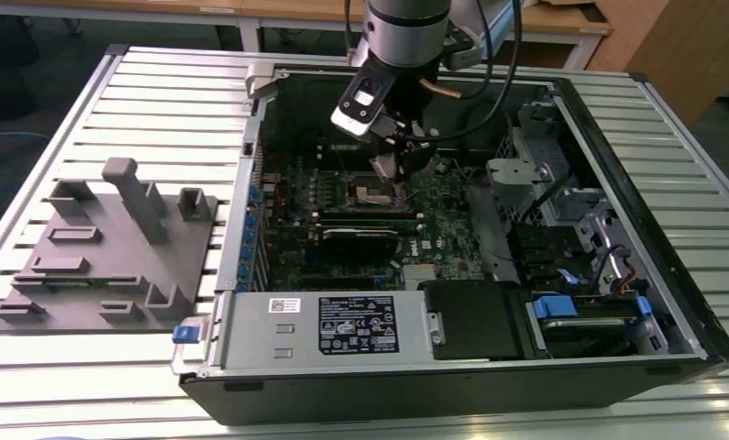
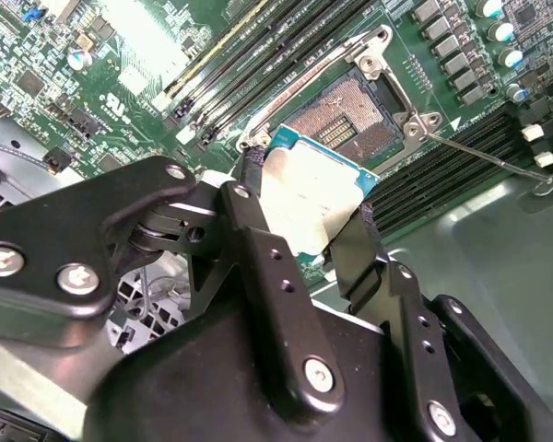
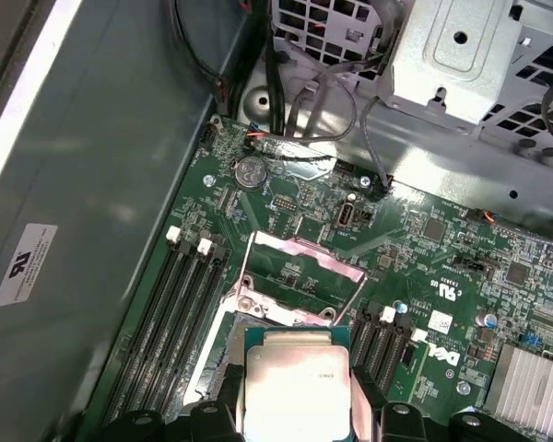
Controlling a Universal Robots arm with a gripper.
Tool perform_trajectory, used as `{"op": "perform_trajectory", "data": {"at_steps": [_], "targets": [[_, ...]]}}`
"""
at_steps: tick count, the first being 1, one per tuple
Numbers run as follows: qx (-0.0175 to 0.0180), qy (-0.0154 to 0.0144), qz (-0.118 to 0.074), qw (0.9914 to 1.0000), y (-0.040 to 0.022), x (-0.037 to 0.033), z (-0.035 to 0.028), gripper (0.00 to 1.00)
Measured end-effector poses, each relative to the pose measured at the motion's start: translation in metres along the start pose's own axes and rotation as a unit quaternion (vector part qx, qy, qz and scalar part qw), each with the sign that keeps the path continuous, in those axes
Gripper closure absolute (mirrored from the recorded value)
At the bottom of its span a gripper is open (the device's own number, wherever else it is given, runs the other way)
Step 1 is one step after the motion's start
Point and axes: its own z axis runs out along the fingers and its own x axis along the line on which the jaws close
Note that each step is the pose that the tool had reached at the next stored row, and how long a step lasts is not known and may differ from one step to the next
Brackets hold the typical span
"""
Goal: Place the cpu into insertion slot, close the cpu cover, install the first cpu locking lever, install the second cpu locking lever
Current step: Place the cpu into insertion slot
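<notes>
Silvery-topped, the cpu (image 2: 304, 184) is gripped by its edges in the claw (image 2: 306, 210), close over the bare slot (image 1: 370, 191) at the exterior view's upper centre. The cover (image 3: 324, 260) is stood open, so the slot is left free.

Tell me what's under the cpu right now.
The open insertion slot, its contact field bare in the second wrist view. The cpu, clamped in the fingers, covers the slot's near corner, so that part cannot be checked.
</notes>
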Motion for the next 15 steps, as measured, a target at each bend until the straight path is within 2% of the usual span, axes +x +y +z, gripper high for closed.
{"op": "perform_trajectory", "data": {"at_steps": [3, 6, 10, 15], "targets": [[-0.0002, -0.0005, 0.006, 0.99998, 0.0000, 0.0000, 0.0001, 0.46], [-0.0005, -0.0021, 0.024, 0.99971, 0.0000, 0.0000, 0.0004, 0.46], [-0.0010, -0.0047, 0.053, 0.99861, -0.0001, 0.0000, 0.0007, 0.46], [-0.0013, -0.0063, 0.070, 0.99750, -0.0001, 0.0000, 0.0009, 0.46]]}}
